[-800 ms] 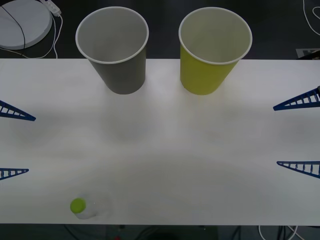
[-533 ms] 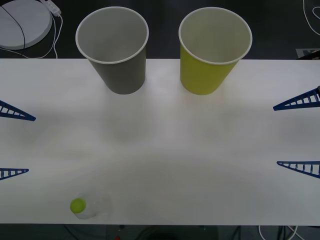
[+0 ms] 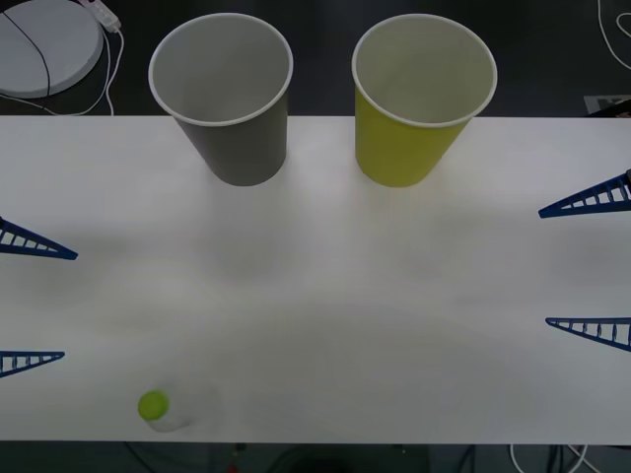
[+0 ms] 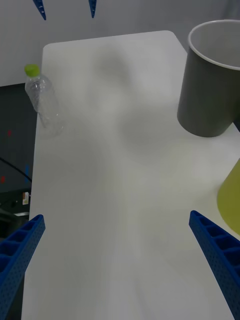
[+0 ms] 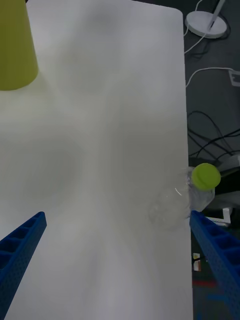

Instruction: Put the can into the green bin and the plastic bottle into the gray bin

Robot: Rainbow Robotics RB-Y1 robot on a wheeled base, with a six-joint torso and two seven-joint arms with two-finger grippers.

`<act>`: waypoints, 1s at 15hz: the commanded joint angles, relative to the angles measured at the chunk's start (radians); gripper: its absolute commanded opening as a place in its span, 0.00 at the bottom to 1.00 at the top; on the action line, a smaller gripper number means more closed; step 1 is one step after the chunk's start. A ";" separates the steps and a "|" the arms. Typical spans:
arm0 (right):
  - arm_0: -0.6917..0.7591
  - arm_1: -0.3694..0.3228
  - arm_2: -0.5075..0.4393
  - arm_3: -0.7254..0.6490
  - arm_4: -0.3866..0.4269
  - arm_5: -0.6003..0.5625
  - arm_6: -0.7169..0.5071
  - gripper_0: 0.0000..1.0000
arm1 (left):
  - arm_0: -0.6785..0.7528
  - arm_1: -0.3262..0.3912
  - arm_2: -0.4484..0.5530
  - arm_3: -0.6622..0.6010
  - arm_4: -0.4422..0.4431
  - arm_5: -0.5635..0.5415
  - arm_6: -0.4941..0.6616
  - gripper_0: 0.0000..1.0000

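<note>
Front view: gray bin, green bin hold nothing (upright); both tools spread apart.

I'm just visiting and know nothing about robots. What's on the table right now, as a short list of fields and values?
Table: white table
Gray bin: gray bin, upright at the far edge, on the robot's left
Green bin: green bin, upright beside it, on the robot's right
Inside the bins: nothing seen
Plastic bottle: plastic bottle, standing upright at the near edge, left side, lime cap on
Left gripper: left gripper, open, at the table's left side, apart from the bottle
Right gripper: right gripper, open, at the table's right side, holding nothing
</note>
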 commanded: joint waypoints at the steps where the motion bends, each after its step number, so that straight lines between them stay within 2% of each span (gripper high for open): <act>1: 0.000 0.000 0.000 0.000 0.000 0.000 0.000 1.00 | 0.004 0.003 -0.028 0.059 0.011 -0.001 -0.113 1.00; 5: 0.000 0.000 0.000 0.000 0.000 0.000 0.000 1.00 | 0.004 0.007 -0.087 0.162 0.040 -0.017 -0.277 1.00; 8: 0.000 0.000 0.000 0.000 0.000 0.000 0.000 1.00 | 0.004 0.007 -0.099 0.214 0.040 -0.070 -0.326 1.00; 11: 0.000 0.000 0.000 0.000 0.000 0.000 0.000 1.00 | 0.004 0.006 -0.111 0.286 0.041 -0.125 -0.426 1.00; 15: 0.000 0.000 0.000 0.000 0.000 0.000 0.000 1.00 | 0.004 -0.004 -0.185 0.361 0.055 -0.125 -0.551 1.00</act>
